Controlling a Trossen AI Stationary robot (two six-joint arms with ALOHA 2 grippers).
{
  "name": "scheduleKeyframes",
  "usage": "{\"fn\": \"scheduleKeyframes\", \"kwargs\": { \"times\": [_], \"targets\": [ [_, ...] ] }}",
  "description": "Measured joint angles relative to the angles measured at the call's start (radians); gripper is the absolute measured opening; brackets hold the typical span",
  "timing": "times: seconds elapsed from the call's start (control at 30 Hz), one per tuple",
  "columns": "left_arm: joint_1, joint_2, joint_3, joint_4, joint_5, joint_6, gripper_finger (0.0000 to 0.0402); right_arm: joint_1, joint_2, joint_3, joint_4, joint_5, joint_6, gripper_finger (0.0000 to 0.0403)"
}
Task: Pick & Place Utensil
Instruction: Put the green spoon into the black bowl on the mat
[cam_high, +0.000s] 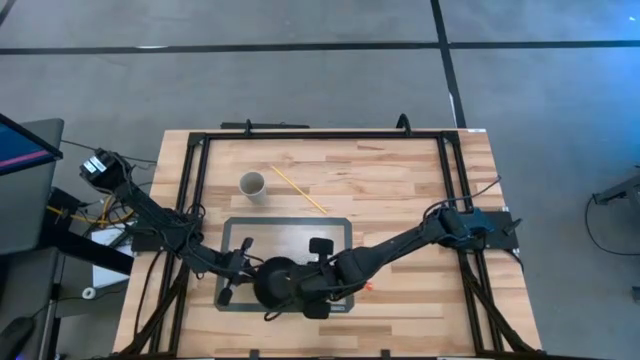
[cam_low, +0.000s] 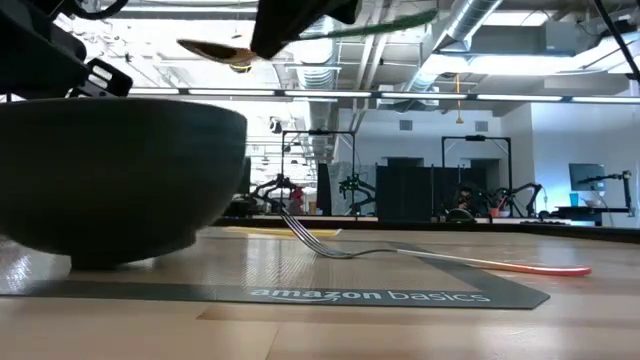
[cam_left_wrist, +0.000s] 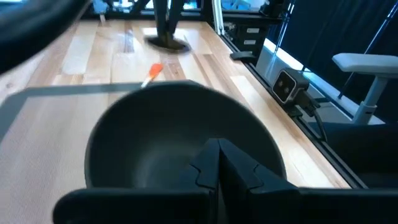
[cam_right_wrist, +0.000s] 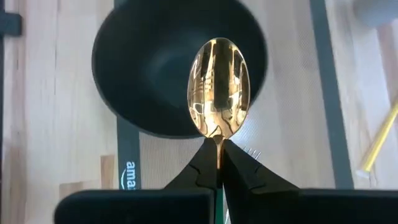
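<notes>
My right gripper (cam_right_wrist: 217, 163) hangs above the table's near middle, shut on a gold spoon (cam_right_wrist: 219, 87) with a green handle (cam_low: 390, 22). The spoon's bowl (cam_low: 215, 50) hovers over the black bowl (cam_right_wrist: 180, 62), which stands on the grey mat (cam_high: 330, 228). A fork (cam_low: 330, 246) with an orange handle (cam_low: 540, 268) lies on the mat's right part. My left gripper (cam_left_wrist: 217, 168) is shut at the black bowl's (cam_left_wrist: 180, 137) left side. Whether it touches the bowl, I cannot tell. My right gripper pinches the spoon's neck (cam_right_wrist: 217, 142), just behind its gold bowl, between the two fingers. The spoon sticks out forward past the fingertips and its green handle runs back under the gripper. It is lifted clear, about level, above the black bowl.
A small white cup (cam_high: 252, 184) and a yellow stick (cam_high: 298, 188) lie on the wood beyond the mat's far edge. A black frame (cam_high: 320, 134) runs around the tabletop. Bare wood (cam_high: 400, 185) lies toward the far right.
</notes>
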Motion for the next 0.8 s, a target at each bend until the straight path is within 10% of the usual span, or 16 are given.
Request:
{"fn": "scheduleKeyframes", "kwargs": {
  "times": [0.8],
  "targets": [
    [-0.001,0.124,0.001,0.015,-0.015,-0.012,0.0006,-0.094,0.06,-0.058,0.2,-0.248,-0.036,0.0001]
  ]
}}
